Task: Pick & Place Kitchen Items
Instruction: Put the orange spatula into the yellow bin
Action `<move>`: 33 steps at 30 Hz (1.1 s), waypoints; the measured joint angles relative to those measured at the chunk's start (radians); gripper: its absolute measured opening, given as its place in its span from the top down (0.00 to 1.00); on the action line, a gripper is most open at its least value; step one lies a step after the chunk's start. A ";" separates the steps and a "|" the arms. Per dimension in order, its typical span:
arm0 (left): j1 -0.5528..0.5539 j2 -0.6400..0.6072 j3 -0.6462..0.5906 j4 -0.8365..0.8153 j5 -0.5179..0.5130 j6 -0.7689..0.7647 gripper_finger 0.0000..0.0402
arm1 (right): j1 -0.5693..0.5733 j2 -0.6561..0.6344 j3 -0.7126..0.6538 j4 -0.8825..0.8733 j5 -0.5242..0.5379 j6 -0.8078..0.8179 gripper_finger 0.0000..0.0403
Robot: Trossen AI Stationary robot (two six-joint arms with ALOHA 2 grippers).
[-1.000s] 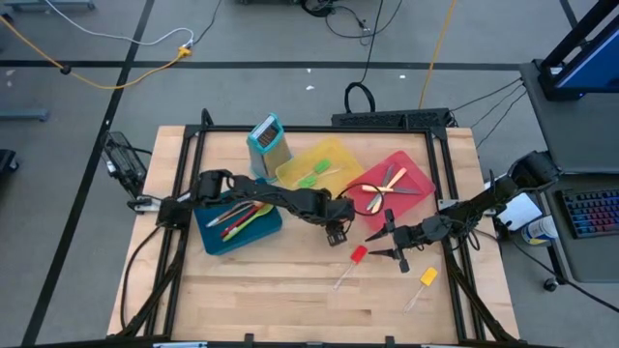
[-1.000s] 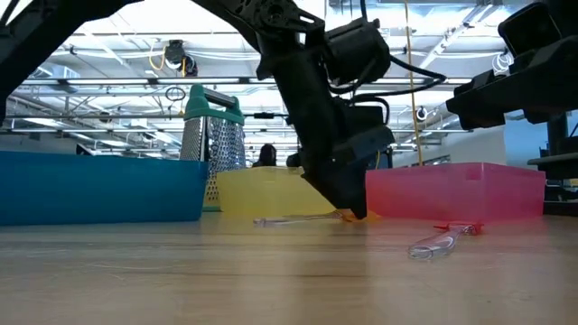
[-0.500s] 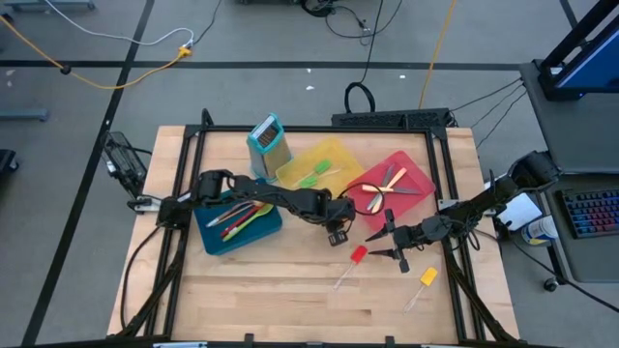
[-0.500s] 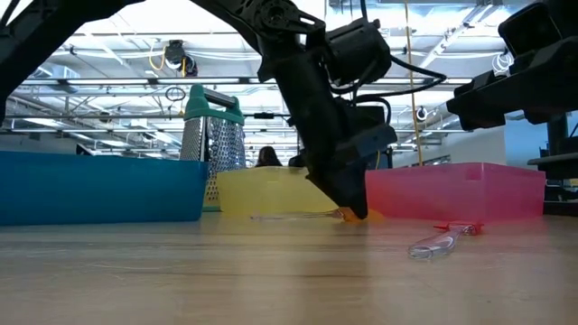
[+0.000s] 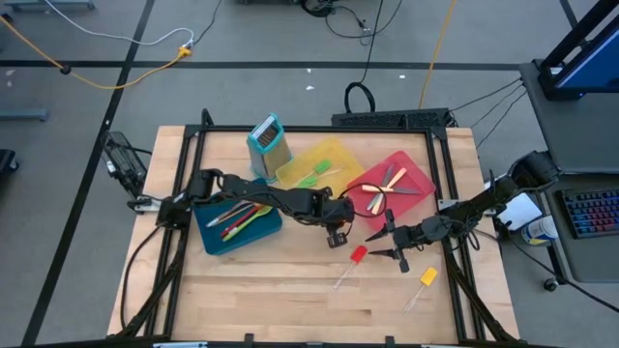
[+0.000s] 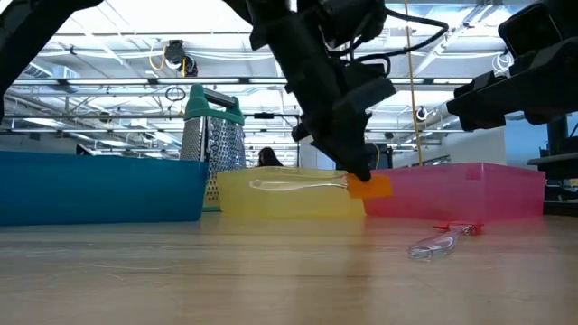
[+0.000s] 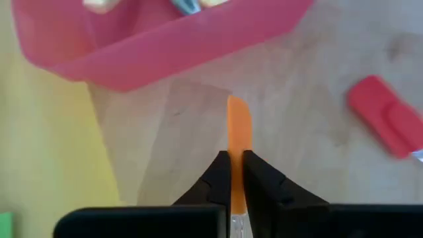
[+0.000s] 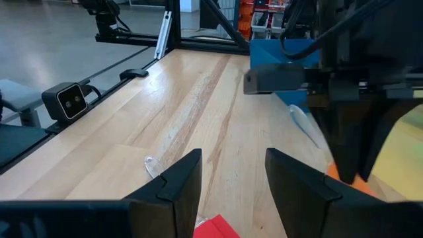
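Left gripper [image 7: 236, 173] clamped on orange-headed spatula [image 6: 368, 186], lifted clear of table [image 6: 271, 280], red bin [image 6: 470, 190] at its 3 o'clock, right gripper [image 8: 231, 175] parted, empty.

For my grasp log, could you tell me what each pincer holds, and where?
The left pincer grips the orange spatula at its head end, lifted off the table. The right pincer holds nothing.
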 joint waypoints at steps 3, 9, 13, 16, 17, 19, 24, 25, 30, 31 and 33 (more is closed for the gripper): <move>-0.009 -0.015 -0.001 -0.041 -0.039 0.009 0.97 | 0.000 0.000 0.000 -0.001 0.000 0.000 0.60; -0.020 -0.118 0.000 -0.130 -0.221 0.003 0.96 | 0.000 0.000 0.000 -0.003 0.000 0.000 0.60; 0.016 -0.168 0.000 -0.165 -0.346 0.000 0.96 | 0.000 0.000 0.000 -0.003 0.000 0.000 0.60; 0.065 -0.186 0.002 -0.144 -0.360 0.005 0.97 | 0.000 0.000 0.000 -0.003 0.000 0.000 0.60; 0.086 -0.185 0.003 -0.138 -0.354 0.005 0.97 | 0.000 0.000 0.000 -0.002 0.000 0.000 0.60; 0.134 -0.170 0.002 -0.142 -0.327 0.003 0.96 | 0.000 0.000 0.000 -0.002 0.000 0.000 0.60; 0.245 -0.106 0.002 -0.125 -0.226 -0.012 0.93 | 0.000 0.000 0.000 -0.006 0.000 0.000 0.60; 0.262 -0.091 0.002 -0.116 -0.216 -0.012 0.93 | 0.000 0.000 0.000 -0.007 0.000 0.000 0.60; 0.333 -0.025 0.001 -0.057 -0.140 -0.016 0.96 | 0.000 0.000 0.000 -0.006 0.000 0.000 0.60; 0.342 -0.017 0.001 -0.043 -0.124 -0.018 0.96 | 0.000 0.000 0.000 -0.006 0.000 0.000 0.60; 0.352 0.002 0.001 -0.007 -0.085 -0.023 0.95 | 0.000 0.000 0.000 -0.007 0.000 0.000 0.60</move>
